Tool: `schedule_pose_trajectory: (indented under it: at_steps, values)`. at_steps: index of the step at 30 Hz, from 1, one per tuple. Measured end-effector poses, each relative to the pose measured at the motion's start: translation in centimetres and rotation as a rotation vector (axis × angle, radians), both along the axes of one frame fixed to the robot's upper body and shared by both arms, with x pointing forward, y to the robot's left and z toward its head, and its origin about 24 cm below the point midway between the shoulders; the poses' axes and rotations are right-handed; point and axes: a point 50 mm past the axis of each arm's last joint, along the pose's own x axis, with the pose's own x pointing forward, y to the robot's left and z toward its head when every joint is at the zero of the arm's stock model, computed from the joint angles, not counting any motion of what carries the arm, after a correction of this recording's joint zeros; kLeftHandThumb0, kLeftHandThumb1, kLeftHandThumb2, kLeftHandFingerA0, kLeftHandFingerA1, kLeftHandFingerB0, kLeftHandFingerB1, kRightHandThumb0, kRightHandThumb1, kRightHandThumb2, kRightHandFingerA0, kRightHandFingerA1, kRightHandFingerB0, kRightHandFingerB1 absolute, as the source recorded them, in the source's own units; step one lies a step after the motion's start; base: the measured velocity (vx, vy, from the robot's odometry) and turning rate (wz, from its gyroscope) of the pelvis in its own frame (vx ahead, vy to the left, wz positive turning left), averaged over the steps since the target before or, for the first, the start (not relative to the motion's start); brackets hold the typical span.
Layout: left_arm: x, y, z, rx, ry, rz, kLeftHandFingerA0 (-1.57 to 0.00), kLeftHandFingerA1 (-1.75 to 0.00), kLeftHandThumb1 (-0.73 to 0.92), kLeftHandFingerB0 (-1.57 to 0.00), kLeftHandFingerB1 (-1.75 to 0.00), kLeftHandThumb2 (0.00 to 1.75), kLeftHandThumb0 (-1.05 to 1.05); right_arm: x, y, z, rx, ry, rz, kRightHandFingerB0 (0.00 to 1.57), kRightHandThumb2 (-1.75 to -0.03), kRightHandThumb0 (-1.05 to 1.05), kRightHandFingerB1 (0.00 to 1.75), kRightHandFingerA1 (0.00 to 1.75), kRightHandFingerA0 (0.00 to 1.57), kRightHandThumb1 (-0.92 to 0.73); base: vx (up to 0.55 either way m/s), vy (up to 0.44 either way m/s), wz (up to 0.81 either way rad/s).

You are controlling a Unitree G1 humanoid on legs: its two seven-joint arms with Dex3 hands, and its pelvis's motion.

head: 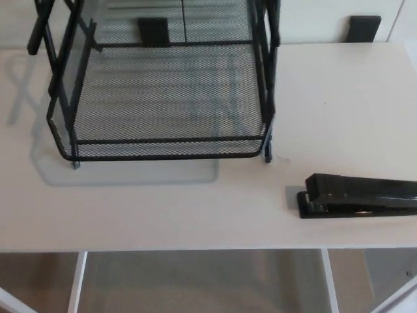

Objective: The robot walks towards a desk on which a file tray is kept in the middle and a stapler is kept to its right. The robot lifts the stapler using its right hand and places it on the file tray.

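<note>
White tabletop (163, 208) seen from above. A black mesh file tray (163, 149) stands centre-left. A black stapler (361, 195) lies well right of it, untouched, long axis left-right (far end cropped). Its near end, possibly the hinge, points left. Neither hand shows, so this looks like the approach. Next, the right hand must reach the stapler.

White desk (352, 98) on white legs (77, 282) over beige floor (195, 287), black blocks (365, 27) at far edge.
</note>
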Motion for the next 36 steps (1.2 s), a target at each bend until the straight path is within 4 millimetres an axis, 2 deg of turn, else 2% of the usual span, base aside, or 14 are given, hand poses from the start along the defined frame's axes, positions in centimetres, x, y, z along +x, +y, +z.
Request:
schedule_pose_trajectory:
  at_steps: [1, 3, 15, 16, 17, 20, 24, 25, 27, 29, 30, 31, 32, 36]
  values:
    - [0.2, 0.0, 0.0, 0.002, -0.003, -0.004, -0.35, -0.47, 0.80, -0.34, -0.42, 0.63, -0.53, 0.2, 0.0, 0.1, -0.003, -0.006, 0.005, 0.00, -0.93, -0.34, 0.48, 0.56, 0.07, -0.39, -0.01, 0.180, 0.39]
    - [0.5, -0.1, 0.0, 0.000, -0.007, -0.016, -0.35, -0.47, 0.80, -0.34, -0.42, 0.63, -0.53, 0.5, -0.1, 0.4, 0.007, -0.056, -0.020, 0.17, -0.59, -0.59, 0.34, 0.37, 0.05, -0.57, 0.02, 0.187, -0.14]
    - [0.7, 0.0, 0.4, 0.007, -0.017, -0.030, -0.34, -0.47, 0.78, -0.41, -0.46, 0.63, -0.53, 0.4, 0.3, -0.1, 0.038, -0.062, -0.038, 0.12, -0.62, -0.63, 0.30, 0.34, 0.03, -0.60, 0.00, -0.004, 0.05]
    - [0.7, 0.0, 0.4, 0.007, -0.017, -0.029, -0.37, -0.50, 0.78, -0.36, -0.44, 0.65, -0.54, 0.4, 0.2, -0.1, 0.037, -0.062, -0.036, 0.09, -0.85, -0.69, 0.38, 0.35, 0.02, -0.45, 0.00, 0.000, 0.00]
    - [0.7, 0.0, 0.4, 0.007, -0.016, -0.028, -0.36, -0.49, 0.78, -0.35, -0.44, 0.66, -0.54, 0.4, 0.2, -0.1, 0.035, -0.060, -0.031, 0.12, -0.59, -0.65, 0.29, 0.35, 0.03, -0.63, 0.00, 0.000, 0.00]
    - [0.7, 0.0, 0.3, 0.007, -0.015, -0.028, -0.37, -0.51, 0.76, -0.35, -0.46, 0.66, -0.54, 0.6, 0.1, 0.2, 0.026, -0.066, -0.015, 0.00, -0.96, -0.34, 0.49, 0.55, 0.05, -0.42, 0.00, 0.000, 0.00]
    - [0.9, 0.1, 0.4, 0.006, -0.023, -0.022, -0.32, -0.46, 0.78, -0.28, -0.40, 0.63, -0.53, 0.6, 0.0, 0.3, 0.019, -0.079, -0.019, 0.13, -0.60, -0.64, 0.27, 0.38, 0.08, -0.61, 0.00, 0.000, 0.00]
    - [0.9, 0.1, 0.4, 0.006, -0.024, -0.020, -0.34, -0.48, 0.78, -0.29, -0.42, 0.63, -0.53, 0.6, 0.0, 0.2, 0.019, -0.069, -0.016, 0.00, -0.96, -0.36, 0.50, 0.52, 0.04, -0.39, 0.00, 0.000, 0.00]
    - [0.8, 0.1, 0.4, 0.006, -0.024, -0.018, -0.33, -0.47, 0.81, -0.32, -0.42, 0.64, -0.54, 0.6, -0.1, 0.2, 0.025, -0.066, -0.034, 0.06, -0.77, -0.60, 0.40, 0.50, 0.16, -0.47, 0.00, 0.000, 0.00]
    - [0.8, 0.1, 0.4, 0.006, -0.022, -0.023, -0.33, -0.48, 0.81, -0.32, -0.42, 0.65, -0.54, 0.6, -0.3, 0.4, 0.037, -0.094, -0.076, 0.00, -1.02, -0.28, 0.51, 0.56, 0.06, -0.57, 0.00, 0.000, 0.00]
    - [0.7, 0.1, 0.4, 0.006, -0.021, -0.024, -0.34, -0.49, 0.77, -0.33, -0.43, 0.67, -0.54, 0.6, -0.5, 0.6, 0.046, -0.125, -0.108, 0.07, -0.59, -0.38, 0.30, 0.50, 0.08, -0.58, 0.00, 0.000, 0.00]
    - [0.7, 0.1, 0.4, 0.005, -0.021, -0.023, -0.32, -0.47, 0.80, -0.30, -0.41, 0.66, -0.53, 0.6, -0.6, 0.7, 0.053, -0.146, -0.127, 0.00, -1.03, -0.29, 0.51, 0.54, 0.05, -0.57, 0.00, 0.000, 0.00]
    - [0.7, 0.1, 0.4, 0.004, -0.024, -0.019, -0.33, -0.47, 0.76, -0.28, -0.40, 0.62, -0.53, 0.6, -0.6, 0.9, 0.062, -0.185, -0.153, 0.07, -0.59, -0.29, 0.27, 0.55, 0.11, -0.57, 0.00, 0.000, 0.00]
    - [0.7, 0.3, 0.6, -0.002, -0.058, 0.009, -0.32, -0.48, 0.78, -0.31, -0.43, 0.67, -0.54, 1.5, -1.1, 2.2, 0.073, -0.324, -0.224, 0.00, -0.79, -0.33, 0.18, 0.53, 0.03, -0.49, 0.00, 0.000, 0.00]
